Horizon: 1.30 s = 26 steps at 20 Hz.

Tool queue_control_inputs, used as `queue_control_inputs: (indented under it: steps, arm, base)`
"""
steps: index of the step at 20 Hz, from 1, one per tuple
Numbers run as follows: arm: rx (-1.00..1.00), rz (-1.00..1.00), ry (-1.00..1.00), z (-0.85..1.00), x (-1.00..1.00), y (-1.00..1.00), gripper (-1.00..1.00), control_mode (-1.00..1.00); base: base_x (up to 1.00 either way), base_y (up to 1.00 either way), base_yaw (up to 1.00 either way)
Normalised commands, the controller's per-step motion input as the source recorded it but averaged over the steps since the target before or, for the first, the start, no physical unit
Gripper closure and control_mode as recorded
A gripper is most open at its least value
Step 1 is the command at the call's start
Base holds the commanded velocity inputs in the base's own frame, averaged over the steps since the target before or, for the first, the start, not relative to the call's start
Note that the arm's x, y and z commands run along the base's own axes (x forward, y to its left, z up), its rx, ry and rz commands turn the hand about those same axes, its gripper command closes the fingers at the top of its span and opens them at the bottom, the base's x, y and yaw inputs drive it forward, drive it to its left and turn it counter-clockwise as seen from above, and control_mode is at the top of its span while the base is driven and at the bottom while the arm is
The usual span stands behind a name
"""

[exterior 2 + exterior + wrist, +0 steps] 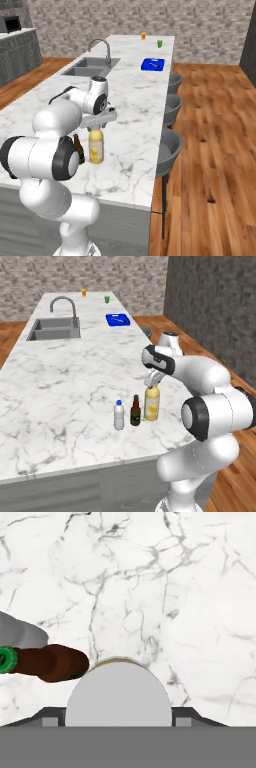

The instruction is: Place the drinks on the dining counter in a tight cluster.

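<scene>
Right under the hand camera you have the juice bottle's [119, 694] pale cap; the end effector [152, 381] sits at its neck, but you cannot tell whether the jaws grip or stand clear. It stands on the surface [65, 381] beside the beer bottle [135, 411] and water bottle [118, 415], near the front edge. Judge it rigid, smooth, tall and tippy; take it at the neck, under the cap.

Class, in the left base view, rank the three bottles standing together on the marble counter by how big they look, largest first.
1. Yellow juice bottle: widest and tallest.
2. and 3. Water bottle and brown beer bottle: close in height, the water bottle a little thicker. All three stand about equally near the camera, so the ranking is fair.
</scene>
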Motion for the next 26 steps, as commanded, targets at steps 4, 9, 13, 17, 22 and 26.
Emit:
queue_control_inputs:
  steps: [4, 9, 13, 17, 22, 26]
  arm:
    - [0.0, 0.0, 0.0, -0.25, -0.16, 0.0, 1.0, -1.0]
    - [0.0, 0.0, -0.01, -0.15, -0.03, 0.0, 1.0, -1.0]
    - [0.0, 0.0, -0.08, -0.14, 0.0, 0.0, 1.0, -1.0]
    - [0.0, 0.0, -0.1, 0.0, -0.17, -0.02, 1.0, -1.0]
    - [0.0, 0.0, -0.05, 0.0, -0.22, 0.0, 1.0, -1.0]
    - [0.0, 0.0, 0.0, 0.0, -0.09, 0.0, 1.0, -1.0]
  base:
    - [0.0, 0.0, 0.0]
    - [0.0, 0.0, 0.0]
    - [0.0, 0.0, 0.0]
    - [0.0, 0.0, 0.0]
    - [0.0, 0.0, 0.0]
    - [0.0, 0.0, 0.0]
